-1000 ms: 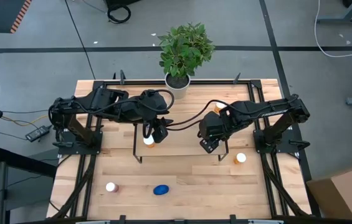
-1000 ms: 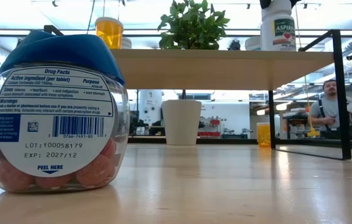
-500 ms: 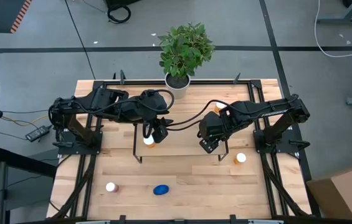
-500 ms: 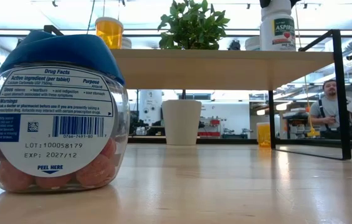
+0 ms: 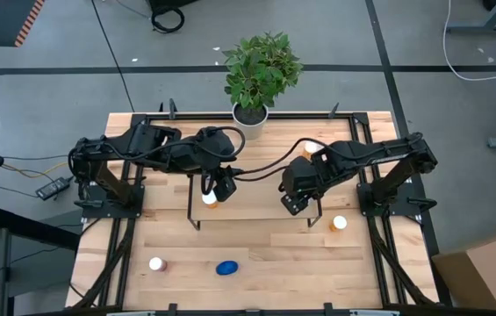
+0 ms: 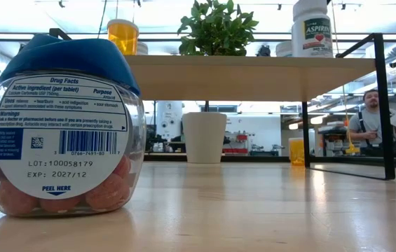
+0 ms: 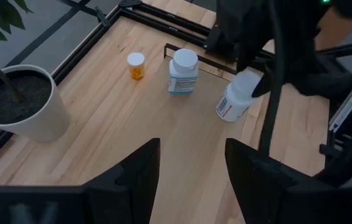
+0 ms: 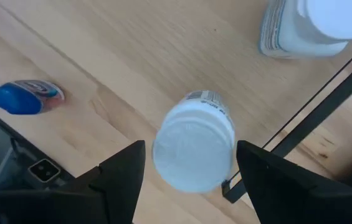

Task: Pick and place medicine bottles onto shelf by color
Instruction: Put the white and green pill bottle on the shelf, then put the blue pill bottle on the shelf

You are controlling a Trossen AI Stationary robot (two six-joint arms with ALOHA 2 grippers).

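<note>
Right gripper (image 8: 188, 171) jaws open just above white-capped aspirin bottle (image 8: 194, 149) over light-wood shelf (image 5: 256, 197); left gripper (image 7: 191, 168) jaws apart, empty.

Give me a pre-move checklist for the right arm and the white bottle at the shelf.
1. white bottle lined up under right pincer: ok.
2. Firm grip on it: not ok, jaws are open.
3. Bottle upright: ok, it stands upright in the low view.
4. Clear of blue-labelled bottle beside it: ok, they stand apart.
5. left pincer open, empty and out of the way: ok.
6. Colours kept apart on shelf: ok, orange bottle stands at the other end.
</note>
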